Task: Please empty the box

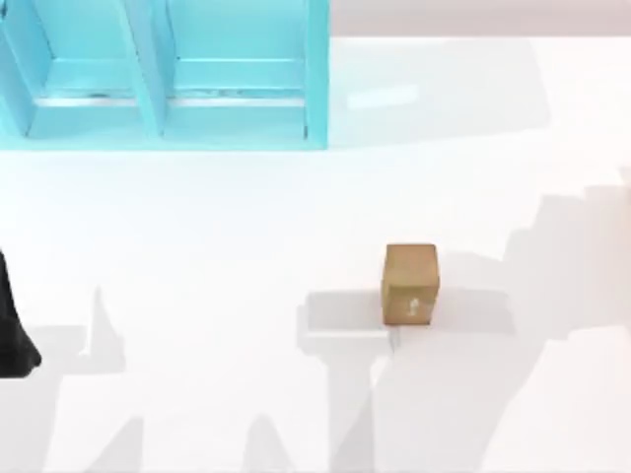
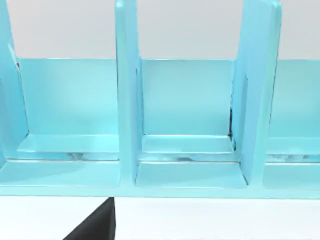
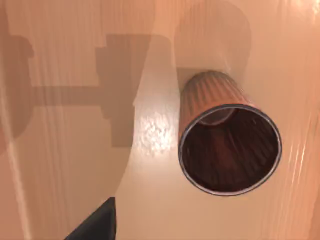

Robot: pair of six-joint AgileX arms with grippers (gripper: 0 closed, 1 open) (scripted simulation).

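The brown box (image 1: 410, 284) is sitting alone right of centre on the white counter (image 1: 217, 256). Neither gripper's state can be told. The right arm is over the ribbed bin, avoiding the far-left blue shelf (image 1: 163, 74).

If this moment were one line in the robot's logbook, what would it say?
brown box: on white table, untouched | blue shelf: back left | left arm: table's left edge | bin: empty

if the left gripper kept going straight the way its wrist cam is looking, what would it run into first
Most likely the blue shelf unit: the left wrist view faces its open middle compartment head-on, so it would probably enter there and meet the back wall, though depth is hard to judge.
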